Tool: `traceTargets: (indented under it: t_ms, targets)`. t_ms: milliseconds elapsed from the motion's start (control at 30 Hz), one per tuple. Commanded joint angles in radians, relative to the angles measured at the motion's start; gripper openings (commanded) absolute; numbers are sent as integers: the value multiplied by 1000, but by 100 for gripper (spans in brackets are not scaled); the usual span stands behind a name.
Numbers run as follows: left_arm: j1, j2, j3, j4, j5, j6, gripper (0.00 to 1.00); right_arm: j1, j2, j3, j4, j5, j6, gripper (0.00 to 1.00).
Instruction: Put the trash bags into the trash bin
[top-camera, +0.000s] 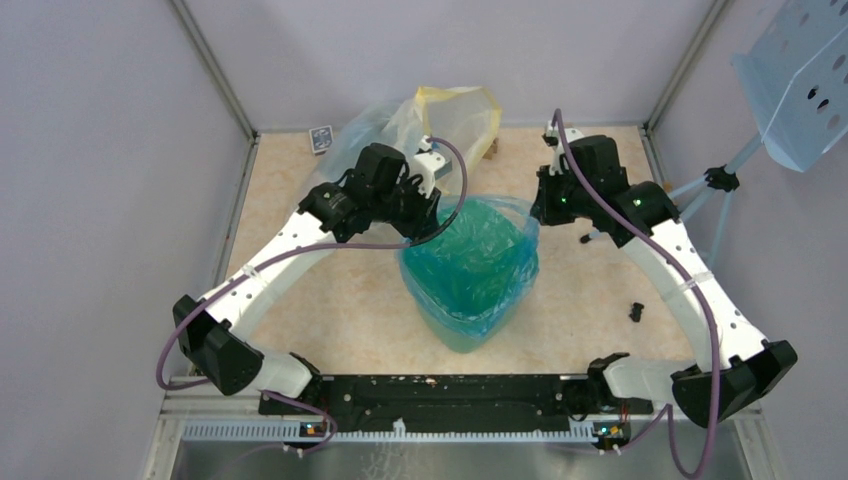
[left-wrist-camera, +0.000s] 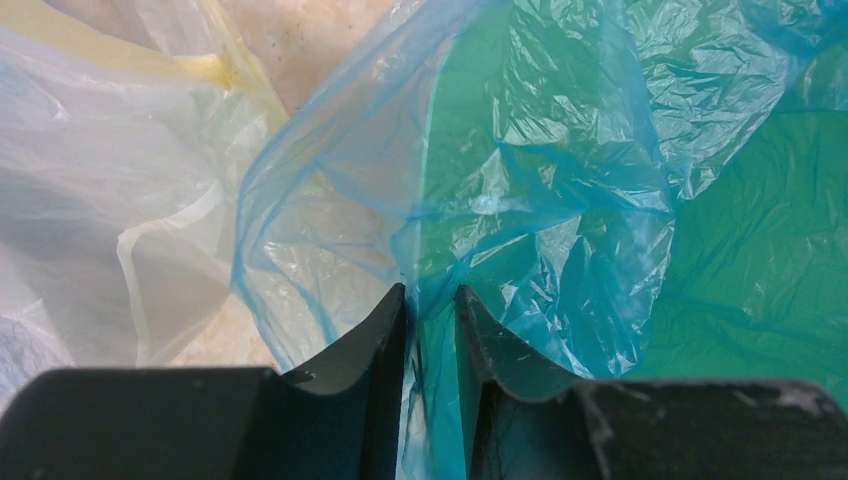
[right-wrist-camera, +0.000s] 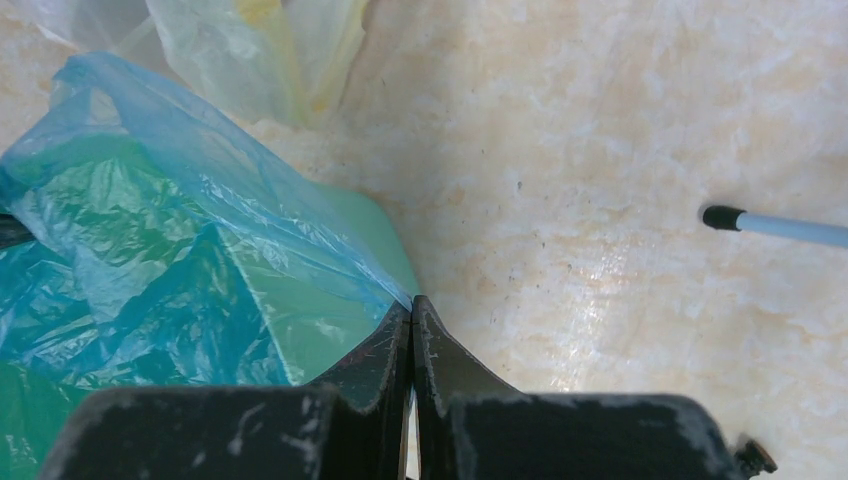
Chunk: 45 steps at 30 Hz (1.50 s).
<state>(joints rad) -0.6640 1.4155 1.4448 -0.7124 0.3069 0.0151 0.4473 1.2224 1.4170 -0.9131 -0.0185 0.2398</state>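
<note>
The blue bag (top-camera: 478, 250) sits inside the green bin (top-camera: 462, 340), in the middle of the desk (top-camera: 330, 300). Its top edge pokes up above the rim and folds over the outside. The right arm holds one side of that top edge, and the left arm is closing on the other. The left tool (left-wrist-camera: 430, 298) is nearly together, with a thin strip of blue plastic still loose in the small gap, at the bin's far left side. The right tool (right-wrist-camera: 412, 308) is squeezed tight on the very edge of the bag at the far right corner, out past the rim. I think they will hold it on two sides so the mouth of the bag is pulled wide. Then the bag can spread out inside the bin and not bunch up in a lump. The plastic is thin and crinkly, so it needs a tight pinch or it would slip out. The bag looks mostly in. The near side hangs over the rim, and the far side looks like the part left to pull down. The big clear and yellow sack (top-camera: 455, 108) lies just behind the bin, close to the left tool, so that tool should take care not to catch it too.
</note>
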Motion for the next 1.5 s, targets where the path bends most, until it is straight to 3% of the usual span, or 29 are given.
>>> traceTargets:
  t_ms: [0, 300, 500, 600, 767, 833, 1000, 1167, 1300, 1467]
  targets:
    - [-2, -40, -16, 54, 29, 20, 30, -43, 12, -18, 63, -100, 24, 0]
    - [-3, -41, -34, 64, 28, 21, 28, -57, 102, -29, 107, -155, 41, 0]
    - [-2, -50, -47, 58, -5, 13, 24, -61, 74, -90, 68, -114, 33, 0]
    - [-2, -52, -46, 48, -36, -1, 15, -64, 42, -97, 35, -77, 32, 1]
    - [-2, -48, -18, -13, -176, -52, 0, -64, -14, -58, -14, -26, 29, 14]
    - [-2, -56, -14, -31, -218, -68, 0, -65, -31, -31, -43, -23, 29, 14]
    - [-2, -89, -17, -48, -277, -105, 0, -64, -48, 0, -88, -14, 30, 1]
    - [-2, -104, -4, -65, -297, -150, 0, -64, -99, 8, -83, 14, 39, 11]
    - [-2, -101, 6, -83, -298, -185, 0, -56, -111, 69, -132, 15, 23, 32]
    - [-2, -108, 7, -86, -338, -205, 0, -32, -135, 108, -181, 37, 28, 44]
